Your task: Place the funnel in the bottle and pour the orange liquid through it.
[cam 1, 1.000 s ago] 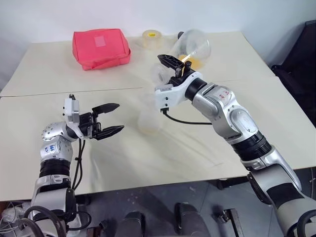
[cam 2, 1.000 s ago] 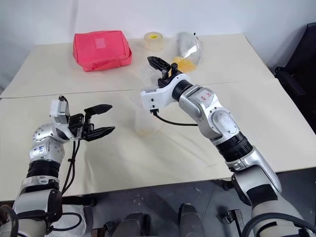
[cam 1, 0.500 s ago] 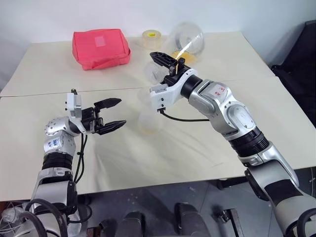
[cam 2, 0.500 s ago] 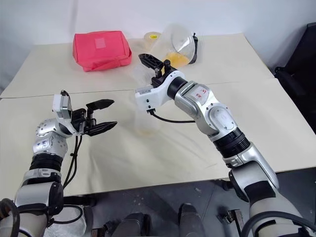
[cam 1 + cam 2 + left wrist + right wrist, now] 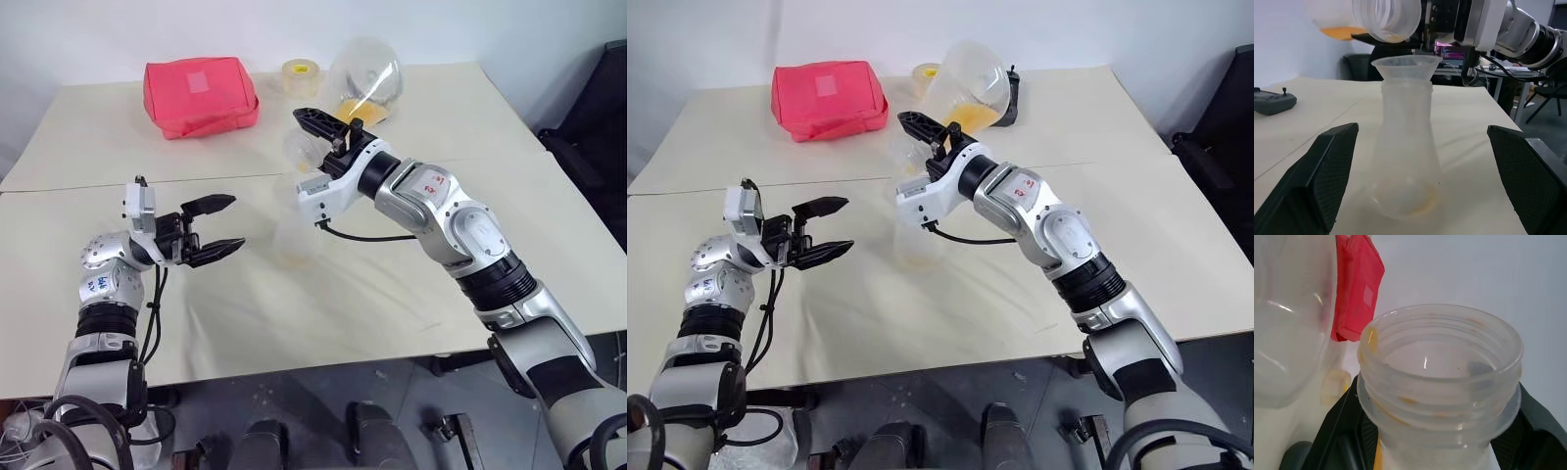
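Tilted further since a second ago: pouring flask (image 5: 965, 93), clamped in shut right jaws (image 5: 328, 132) | funnel (image 5: 1406, 65) seated in bottle (image 5: 1404, 161) at tabletop (image 5: 392, 294) centre | left jaws (image 5: 214, 227) wide, empty, at 9 o'clock | pouring underway; next: tip orange liquid (image 5: 970, 117) over the lip

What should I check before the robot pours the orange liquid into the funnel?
1. Funnel seated in the bottle neck: ok.
2. Mouth of the tilted clear container above the funnel: ok.
3. Right gripper shut on the clear container: ok.
4. Bottle steadied: not ok; the left gripper is open and apart from it.
5. Orange liquid reaching the mouth: cannot tell.
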You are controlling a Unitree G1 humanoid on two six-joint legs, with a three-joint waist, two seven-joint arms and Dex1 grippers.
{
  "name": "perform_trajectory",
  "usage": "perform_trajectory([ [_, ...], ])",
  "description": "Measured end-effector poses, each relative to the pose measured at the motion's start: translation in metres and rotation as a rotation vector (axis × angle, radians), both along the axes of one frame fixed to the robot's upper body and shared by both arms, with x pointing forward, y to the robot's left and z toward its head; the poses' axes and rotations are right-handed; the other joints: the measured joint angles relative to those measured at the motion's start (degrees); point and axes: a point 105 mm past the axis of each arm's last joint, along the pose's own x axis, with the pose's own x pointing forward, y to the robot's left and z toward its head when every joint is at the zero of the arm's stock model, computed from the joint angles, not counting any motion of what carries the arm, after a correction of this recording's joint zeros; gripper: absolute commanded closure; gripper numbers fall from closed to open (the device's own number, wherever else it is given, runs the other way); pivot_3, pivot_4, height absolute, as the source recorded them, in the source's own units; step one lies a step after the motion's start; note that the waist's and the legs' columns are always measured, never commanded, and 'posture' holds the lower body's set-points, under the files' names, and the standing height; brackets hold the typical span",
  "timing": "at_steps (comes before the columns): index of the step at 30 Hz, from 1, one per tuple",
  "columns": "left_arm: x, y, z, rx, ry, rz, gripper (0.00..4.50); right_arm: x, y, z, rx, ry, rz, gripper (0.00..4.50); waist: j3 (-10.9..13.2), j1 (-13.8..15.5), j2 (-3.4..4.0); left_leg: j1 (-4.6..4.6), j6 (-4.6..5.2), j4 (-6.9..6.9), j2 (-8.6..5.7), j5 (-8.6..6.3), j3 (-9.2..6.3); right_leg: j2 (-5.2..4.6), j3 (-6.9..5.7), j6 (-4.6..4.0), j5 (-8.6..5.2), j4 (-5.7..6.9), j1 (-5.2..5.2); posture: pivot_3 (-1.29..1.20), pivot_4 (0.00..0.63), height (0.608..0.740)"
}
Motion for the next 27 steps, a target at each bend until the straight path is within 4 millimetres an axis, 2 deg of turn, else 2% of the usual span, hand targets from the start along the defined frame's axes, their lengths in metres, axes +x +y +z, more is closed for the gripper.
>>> perform_trajectory([
  [9,-0.0023,-0.0026,0.0097,-0.077,-0.032,-0.018,0.00,0.0014,-0.0009,-0.0028,-0.032,-0.016,-0.008,2.04,0.00,-0.02,0.00,0.00,0.00,0.01,0.00,0.00,0.00,0.00,0.00,0.00,0.00,0.01,0.00,0.00,0.150,0.740],
  [16,-0.0064,-0.0025,0.0045,-0.075,-0.005,-0.029,0.00,0.0017,-0.0022,-0.0035,-0.056,-0.043,-0.011,2.04,0.00,-0.05,0.00,0.00,0.00,0.00,0.00,0.00,0.00,0.01,0.00,0.00,0.00,0.02,0.00,0.00,0.150,0.740],
  [27,-0.0079,-0.0046,0.0080,-0.070,-0.010,-0.043,0.00,0.0028,-0.0023,-0.0056,-0.064,-0.047,-0.005,2.04,0.00,-0.06,0.00,0.00,0.00,0.02,0.00,0.00,0.01,0.00,0.01,0.00,0.00,0.03,0.00,0.00,0.150,0.740],
])
